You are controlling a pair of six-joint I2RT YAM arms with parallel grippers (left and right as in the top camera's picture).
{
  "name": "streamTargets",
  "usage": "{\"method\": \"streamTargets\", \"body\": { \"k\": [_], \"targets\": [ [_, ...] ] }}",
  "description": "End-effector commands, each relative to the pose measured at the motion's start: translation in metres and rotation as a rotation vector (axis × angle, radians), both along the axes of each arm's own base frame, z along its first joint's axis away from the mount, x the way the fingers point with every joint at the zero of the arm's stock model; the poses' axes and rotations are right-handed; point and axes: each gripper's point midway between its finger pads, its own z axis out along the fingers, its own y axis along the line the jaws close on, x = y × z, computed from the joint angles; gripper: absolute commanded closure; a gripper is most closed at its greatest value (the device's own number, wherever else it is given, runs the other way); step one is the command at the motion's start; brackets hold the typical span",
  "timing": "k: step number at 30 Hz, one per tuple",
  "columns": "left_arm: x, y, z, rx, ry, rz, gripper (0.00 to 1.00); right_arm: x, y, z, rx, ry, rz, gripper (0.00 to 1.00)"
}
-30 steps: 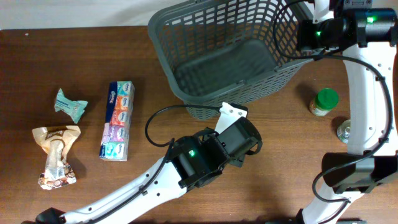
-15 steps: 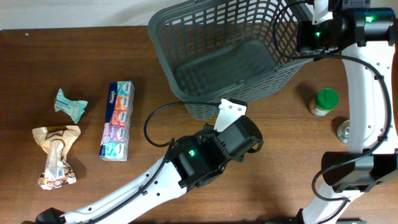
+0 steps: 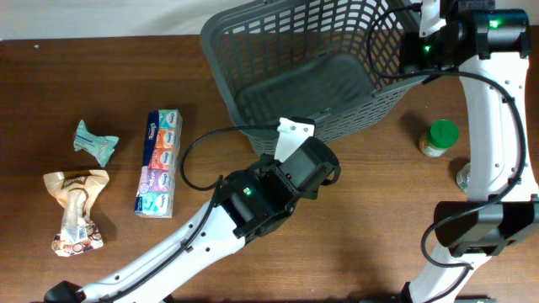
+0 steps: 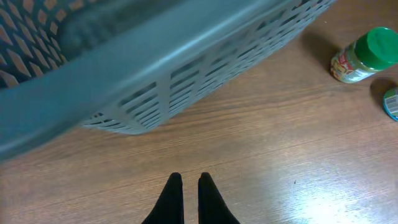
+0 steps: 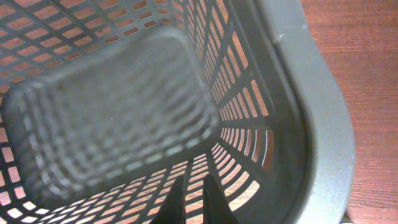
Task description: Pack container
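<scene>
The container [image 3: 221, 63], a large dark grey lattice basket, stands at the back of the table with nothing lying in it. My left gripper [image 4: 190, 174] is shut and holds nothing. It hovers over bare wood just in front of the container's near wall [image 4: 186, 81], and its wrist [image 3: 301, 167] covers the left part of that wall in the overhead view. My right gripper [image 5: 194, 176] is shut and holds nothing. It points down inside the container by its right rim [image 5: 323, 124], and its wrist [image 3: 428, 44] sits over that rim.
A green-lidded jar [image 3: 439, 137] [image 4: 364, 55] and a small can [image 3: 462, 177] [image 4: 392, 102] stand to the right of the container. On the left lie a multi-coloured tissue pack [image 3: 159, 162], a teal wrapped snack [image 3: 95, 141] and a brown packet [image 3: 77, 210].
My left arm has moved left and farther back, up to the container's near wall. The right wrist has barely moved. Both grippers stayed shut.
</scene>
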Motion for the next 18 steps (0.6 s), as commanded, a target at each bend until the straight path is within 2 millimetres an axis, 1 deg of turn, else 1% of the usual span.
{"method": "streamTargets", "body": {
  "k": [1,7,15,18],
  "targets": [
    [0.005,0.000,0.009,-0.017,-0.021,0.019,0.98,0.002,0.000,-0.006,-0.012,0.016,-0.008,0.96],
    [0.009,0.005,0.009,-0.017,-0.023,0.036,0.98,0.000,0.001,-0.011,-0.009,0.031,-0.007,0.96],
    [0.023,0.020,0.010,-0.018,-0.025,0.088,0.98,-0.004,0.001,-0.023,-0.008,0.070,-0.006,0.96],
    [0.027,0.025,0.010,-0.018,-0.024,0.105,0.98,-0.005,0.003,-0.024,0.001,0.074,-0.001,0.96]
  ]
}}
